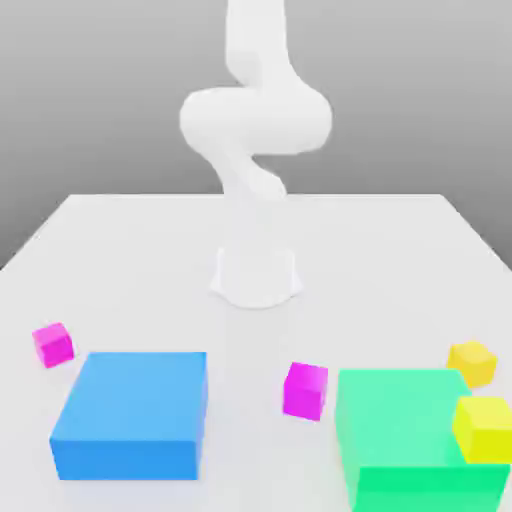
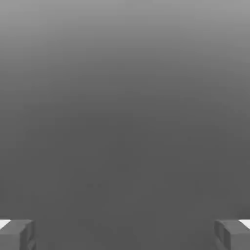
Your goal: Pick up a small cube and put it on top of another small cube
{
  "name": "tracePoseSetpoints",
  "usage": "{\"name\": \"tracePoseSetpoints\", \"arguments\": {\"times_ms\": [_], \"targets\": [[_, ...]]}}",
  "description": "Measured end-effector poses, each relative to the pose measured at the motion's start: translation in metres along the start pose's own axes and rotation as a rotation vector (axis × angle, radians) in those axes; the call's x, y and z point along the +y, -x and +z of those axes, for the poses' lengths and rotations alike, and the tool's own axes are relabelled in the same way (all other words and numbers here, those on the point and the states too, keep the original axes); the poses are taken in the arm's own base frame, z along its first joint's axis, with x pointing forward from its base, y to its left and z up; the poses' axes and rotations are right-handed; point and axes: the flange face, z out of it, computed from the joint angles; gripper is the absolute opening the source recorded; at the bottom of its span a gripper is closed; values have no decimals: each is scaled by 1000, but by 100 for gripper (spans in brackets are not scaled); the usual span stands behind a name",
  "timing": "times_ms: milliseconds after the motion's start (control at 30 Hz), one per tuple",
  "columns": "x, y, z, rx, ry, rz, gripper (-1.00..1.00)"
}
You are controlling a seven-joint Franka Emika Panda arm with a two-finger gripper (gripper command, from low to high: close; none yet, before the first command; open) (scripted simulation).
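A white robot arm point(image 1: 255, 130) rises from its base at the middle of a white table point(image 1: 130, 240), its gripper point(image 2: 125, 234) empty, the fingers point(image 2: 17, 233) spread wide apart.

In the exterior view, from left to right, sit a small magenta cube point(image 1: 53, 343), a big blue block point(image 1: 133, 414), a second magenta cube point(image 1: 305, 389), a big green block point(image 1: 405, 430), a golden cube point(image 1: 472, 362) just behind the green block's far right corner, and a larger lemon-yellow cube point(image 1: 484, 429) at that block's right edge.

The count: two magenta cubes, two yellow ones, two big blocks.

The step in hand appears to be the reach. The far left magenta cube looks the better pick; the gripper should descend squarely over it, then carry it to the golden cube, clearing the green block.
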Motion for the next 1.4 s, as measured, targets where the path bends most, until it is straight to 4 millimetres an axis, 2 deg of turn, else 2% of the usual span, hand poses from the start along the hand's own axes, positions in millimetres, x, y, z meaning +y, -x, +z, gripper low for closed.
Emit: {"name": "tracePoseSetpoints", "arguments": {"times_ms": [133,267,467,633,833,967,1067,1167,1367,1400], "targets": [[38,-23,64,31,134,236,0],[89,-44,119,67,253,469,0],[184,-65,186,131,414,827,0],[274,-67,225,190,535,1133,0],[382,-49,253,266,662,1508,0],[454,-26,260,326,739,1777,0],[501,-1,262,368,790,1976,0],[531,25,270,392,828,2131,0],[564,53,311,397,836,2161,0],[567,57,315,397,838,2160,-100]]}}
